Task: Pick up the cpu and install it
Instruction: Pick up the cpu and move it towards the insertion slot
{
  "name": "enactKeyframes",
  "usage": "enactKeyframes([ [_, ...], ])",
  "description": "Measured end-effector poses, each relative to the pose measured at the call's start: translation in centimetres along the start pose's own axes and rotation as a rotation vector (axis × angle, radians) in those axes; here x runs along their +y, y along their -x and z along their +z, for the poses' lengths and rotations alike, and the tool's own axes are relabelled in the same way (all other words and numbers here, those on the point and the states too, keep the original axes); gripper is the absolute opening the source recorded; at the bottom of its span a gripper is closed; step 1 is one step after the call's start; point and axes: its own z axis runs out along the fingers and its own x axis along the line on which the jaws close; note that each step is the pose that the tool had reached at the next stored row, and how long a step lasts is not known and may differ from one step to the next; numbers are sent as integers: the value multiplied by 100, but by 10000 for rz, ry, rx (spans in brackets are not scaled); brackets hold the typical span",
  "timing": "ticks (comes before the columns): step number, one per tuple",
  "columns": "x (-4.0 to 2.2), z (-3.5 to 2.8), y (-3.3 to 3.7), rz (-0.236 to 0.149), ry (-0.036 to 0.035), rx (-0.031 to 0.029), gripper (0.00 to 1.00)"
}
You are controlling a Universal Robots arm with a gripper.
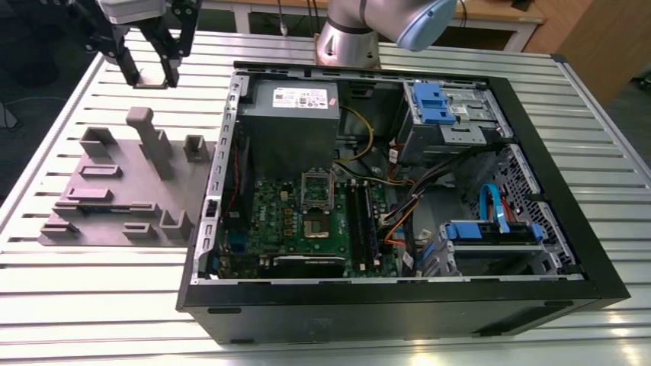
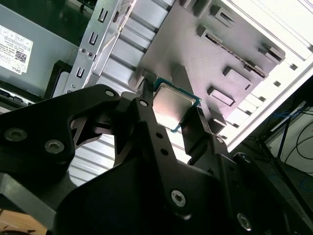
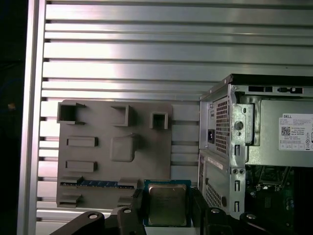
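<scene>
The cpu (image 3: 167,204), a small flat square chip with a shiny grey metal top, is held between my black fingers (image 3: 138,203) in both wrist views. My gripper (image 1: 149,76) is shut on the cpu (image 2: 173,105) and hangs high over the table at the exterior view's far left, above the back end of the mauve-grey tray (image 1: 102,191) and outside the computer case (image 1: 569,229). The metal socket frame (image 1: 319,200) with its dark centre sits on the green motherboard inside the case, well away from the gripper.
The open black case lies on the slatted metal table (image 1: 61,305). Inside are a grey power-supply box (image 1: 290,114), blue drive bays (image 1: 437,103), memory slots and loose cables. The tray (image 3: 146,156) carries raised blocks. The arm's base (image 1: 351,34) stands behind the case.
</scene>
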Motion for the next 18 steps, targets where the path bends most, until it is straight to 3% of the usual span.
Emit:
enactKeyframes([
  [18,-2,-2,186,0,0,1,47],
])
